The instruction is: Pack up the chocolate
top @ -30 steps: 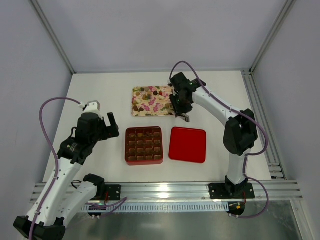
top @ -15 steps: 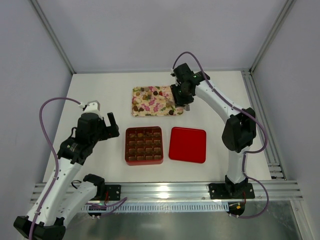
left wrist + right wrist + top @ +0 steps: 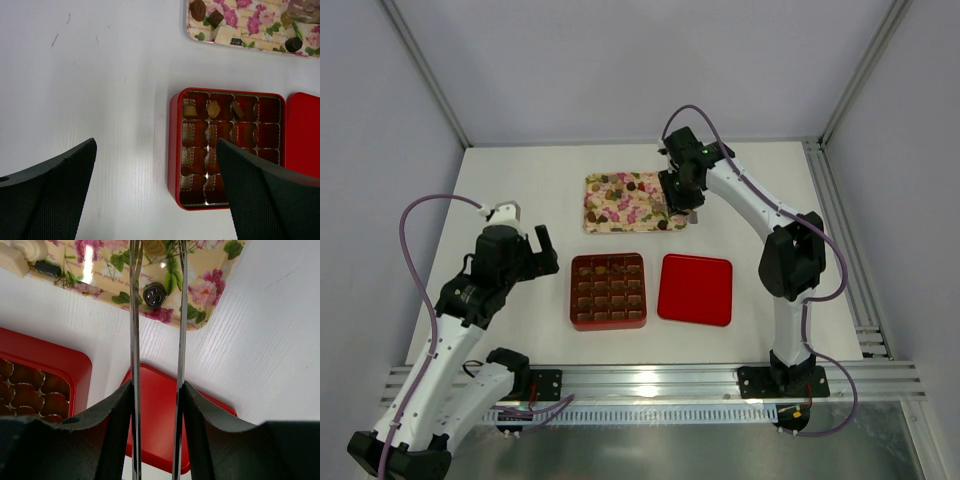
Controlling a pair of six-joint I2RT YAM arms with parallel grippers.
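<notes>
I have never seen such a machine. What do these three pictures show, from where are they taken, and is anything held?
These are two robot arms bolted to a white table. The overhead picture looks down on both; the other two come from a camera on each wrist. The left gripper hangs open, left of a red box with a few chocolates in its far row. A red lid lies beside the box. The right gripper reaches over a floral tray of loose chocolates. A tan piece sits between its thin fingers, but I cannot tell whether they grip it.
</notes>
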